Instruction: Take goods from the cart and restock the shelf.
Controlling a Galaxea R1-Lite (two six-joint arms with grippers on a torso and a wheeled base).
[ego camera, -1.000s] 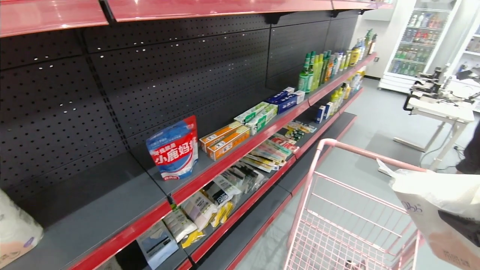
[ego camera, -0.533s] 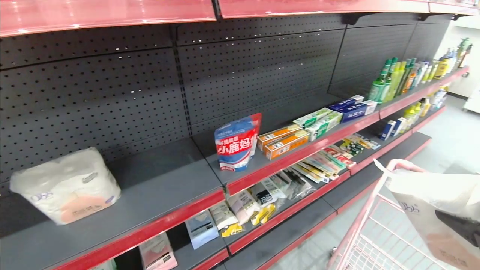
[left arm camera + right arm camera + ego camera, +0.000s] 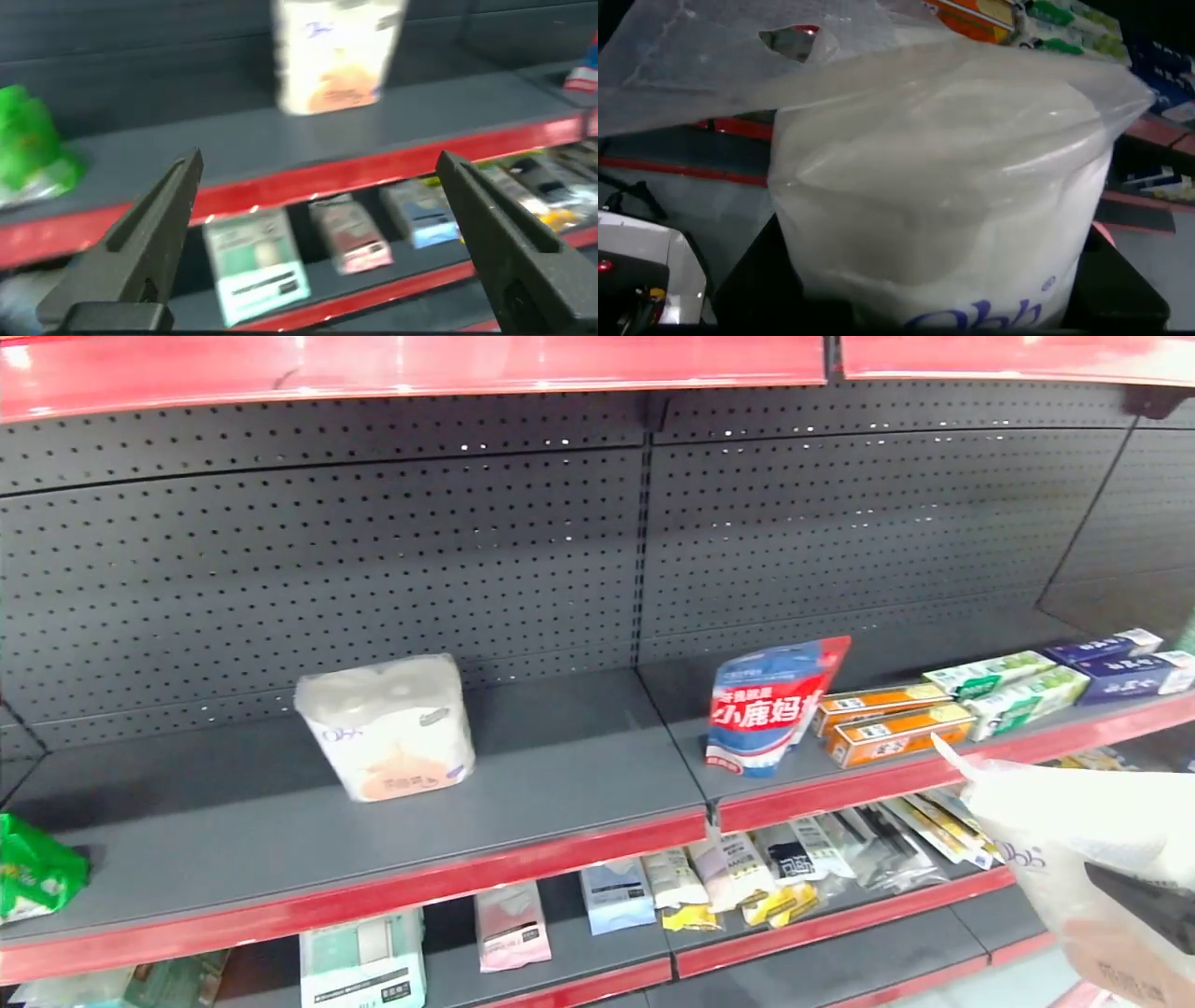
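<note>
My right gripper [image 3: 1141, 902] is shut on a white plastic-wrapped pack of toilet paper [image 3: 1074, 840] at the lower right, in front of the shelf's red edge. In the right wrist view the pack [image 3: 943, 196] bulges between the dark fingers [image 3: 752, 280]. A matching pack [image 3: 385, 728] stands upright on the grey shelf board [image 3: 523, 793], left of the middle. My left gripper [image 3: 322, 243] is open with nothing between its fingers, level with the red shelf edge [image 3: 374, 173] below that pack [image 3: 338, 51].
A blue-and-red pouch [image 3: 770, 705] stands to the right of the shelf divider, then orange boxes [image 3: 882, 723] and green and blue toothpaste boxes [image 3: 1022, 686]. A green packet [image 3: 33, 868] lies at the far left. Small packets fill the lower shelf [image 3: 728, 882].
The head camera has swung left along the shelf, so the pink cart and the aisle have left the picture. The pack stays in my right gripper.
</note>
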